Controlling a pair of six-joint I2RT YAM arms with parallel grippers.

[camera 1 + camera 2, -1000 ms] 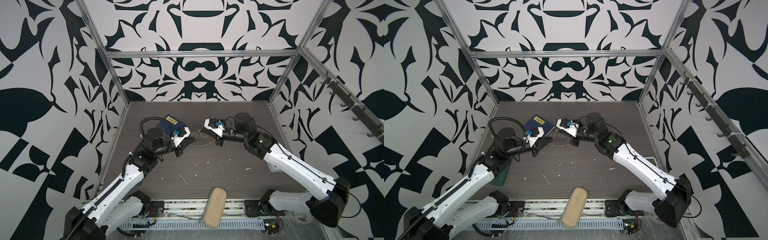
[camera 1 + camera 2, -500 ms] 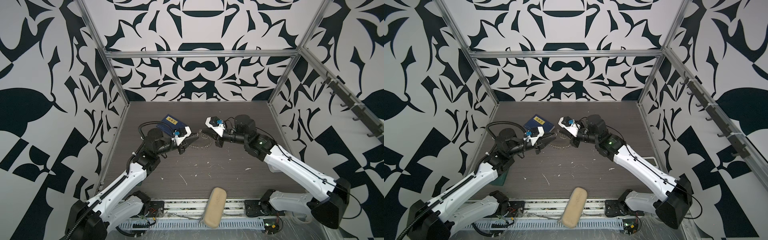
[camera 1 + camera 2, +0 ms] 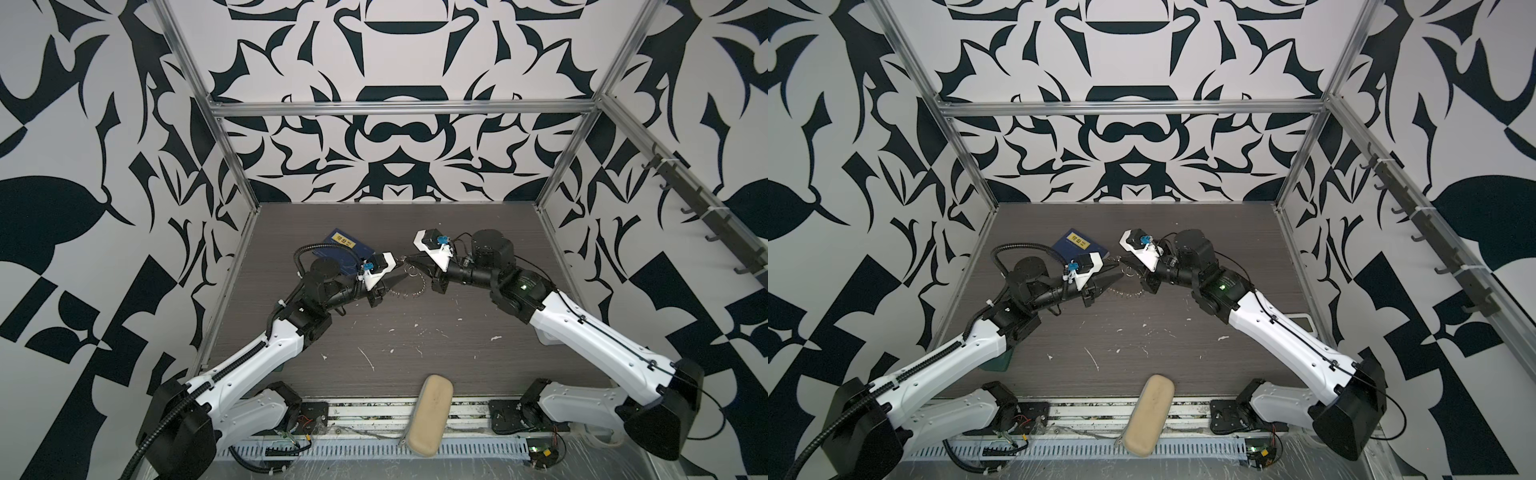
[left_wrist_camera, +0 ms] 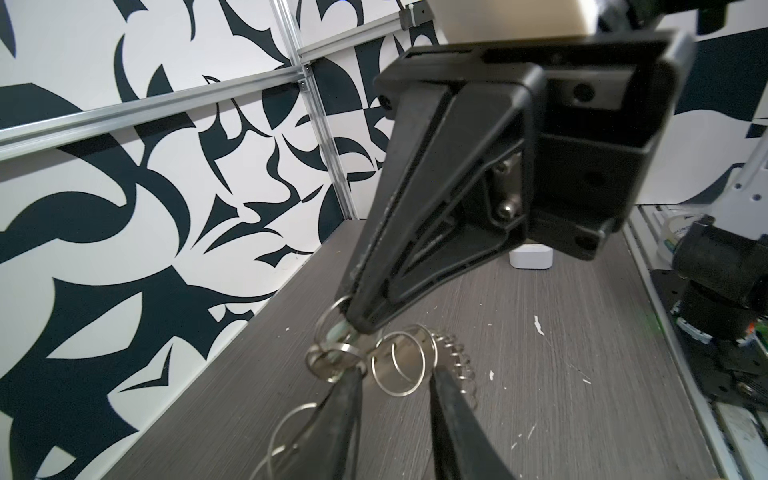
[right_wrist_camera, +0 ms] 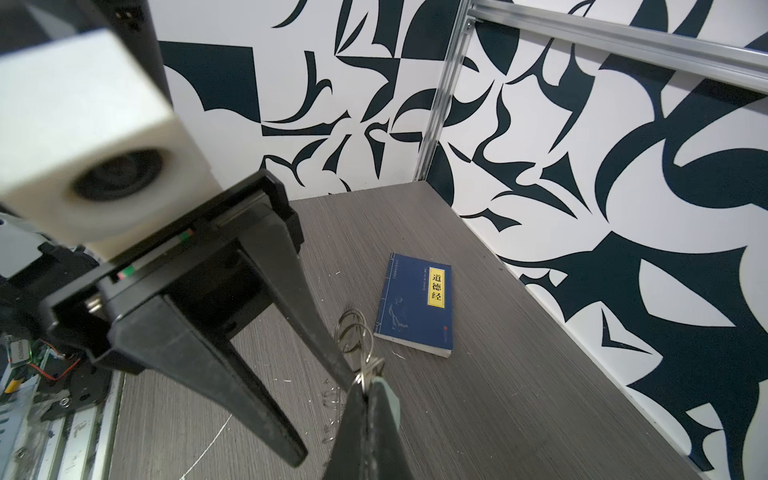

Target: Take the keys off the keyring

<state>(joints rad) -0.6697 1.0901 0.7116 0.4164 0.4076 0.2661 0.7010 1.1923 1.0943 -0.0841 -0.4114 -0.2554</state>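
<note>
Left wrist view: my right gripper [image 4: 359,322] pinches the keys [image 4: 337,332]; left gripper [image 4: 397,374] narrowly parted just beside, its contact with keyring [image 4: 455,361] unclear.

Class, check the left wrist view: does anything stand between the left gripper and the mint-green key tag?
Yes, the metal split rings do. The open left gripper has one finger against the split rings joined to the key tag, which the right gripper clamps from opposite.
</note>
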